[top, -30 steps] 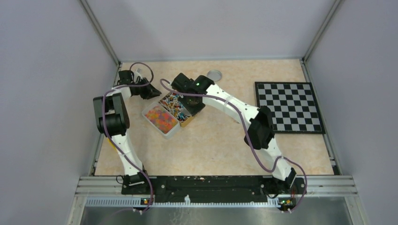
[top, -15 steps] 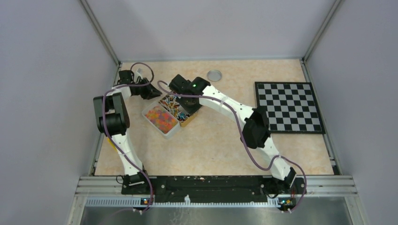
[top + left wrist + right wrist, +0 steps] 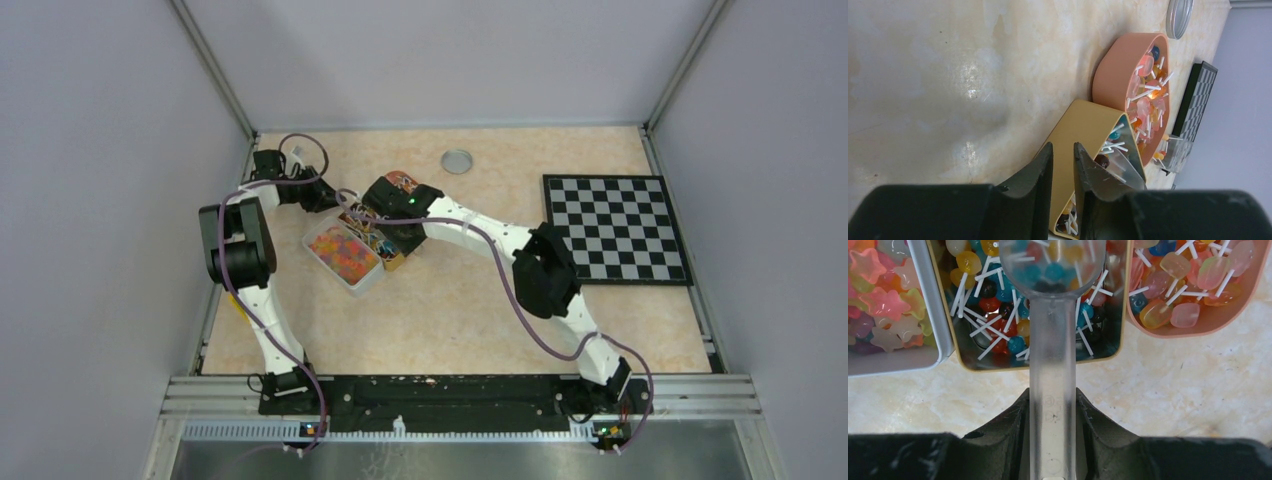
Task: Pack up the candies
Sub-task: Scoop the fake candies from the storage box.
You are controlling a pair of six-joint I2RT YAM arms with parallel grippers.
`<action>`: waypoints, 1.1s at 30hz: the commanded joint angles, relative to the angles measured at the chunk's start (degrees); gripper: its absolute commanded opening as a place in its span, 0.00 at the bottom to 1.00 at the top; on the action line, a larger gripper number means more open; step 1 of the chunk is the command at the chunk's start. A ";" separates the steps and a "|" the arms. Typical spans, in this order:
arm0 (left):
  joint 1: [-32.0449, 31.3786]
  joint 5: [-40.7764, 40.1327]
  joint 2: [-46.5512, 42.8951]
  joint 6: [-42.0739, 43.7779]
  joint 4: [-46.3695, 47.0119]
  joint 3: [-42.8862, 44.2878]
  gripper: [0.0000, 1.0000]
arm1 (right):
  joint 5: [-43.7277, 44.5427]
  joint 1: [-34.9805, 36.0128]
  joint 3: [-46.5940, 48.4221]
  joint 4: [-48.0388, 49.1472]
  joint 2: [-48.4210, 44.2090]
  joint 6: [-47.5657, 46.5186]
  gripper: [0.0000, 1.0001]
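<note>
Right wrist view: we see the right gripper [image 3: 1053,407] clamped narrow on the handle of a clear scoop [image 3: 1053,355]. The scoop's bowl sits low over the yellow box [image 3: 1078,125]; we cannot tell whether it is loaded.
Left jaws: the left gripper [image 3: 1063,150] stands narrow, with both fingers outside the yellow box's wall, pinching nothing.
Candies: star-shaped candies [image 3: 873,270] fill the white tray [image 3: 928,290] just left of the yellow box. Stick sweets [image 3: 993,310] fill that box and the pink bowl [image 3: 1113,75] to its far right.
Risk, spill: we judge that a tilted scoop sheds sweets onto the table [image 3: 480,310].
Risk, snag: the white sticks may bridge the scoop's rim and drag neighbours out.
Risk, collision: the left fingers stand just outside the scoop's box, so a wide sweep may strike them.
Risk, slip: with no jaws holding it, the yellow box may slide against the tray.
Surface: beige marbled tabletop with glossy patches. A round metal lid [image 3: 457,160] lies at the far side and a checkerboard [image 3: 615,228] at the right.
Room: plain grey panels [image 3: 100,200] enclose the left, right and far sides.
</note>
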 commanded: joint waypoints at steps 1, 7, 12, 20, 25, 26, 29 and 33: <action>0.19 1.43 0.87 0.25 0.71 2.13 0.27 | 0.40 0.57 -4.27 7.92 -6.31 -0.46 0.00; 0.21 1.69 0.87 0.16 0.71 2.15 0.27 | 0.54 0.57 -7.04 10.26 -7.55 -0.01 0.00; 0.23 1.78 0.92 0.18 0.70 2.13 0.28 | 0.75 0.54 -11.63 14.00 -9.35 0.12 0.00; 0.21 1.77 0.88 0.16 0.59 2.25 0.29 | 1.09 0.48 -21.84 22.76 -13.18 -0.10 0.00; 0.20 2.18 0.97 -0.19 0.86 2.19 0.29 | 1.36 0.38 -25.82 27.48 -14.48 -0.18 0.00; 0.26 2.23 0.86 -0.15 0.84 2.18 0.29 | 1.45 0.37 -26.36 28.33 -14.63 -0.22 0.00; 0.24 2.25 0.89 -0.19 0.89 2.21 0.29 | 1.52 0.39 -26.98 30.06 -14.51 -0.51 0.00; 0.21 2.43 0.98 -0.15 0.87 2.25 0.29 | 1.75 0.39 -27.69 32.07 -14.22 -1.05 0.00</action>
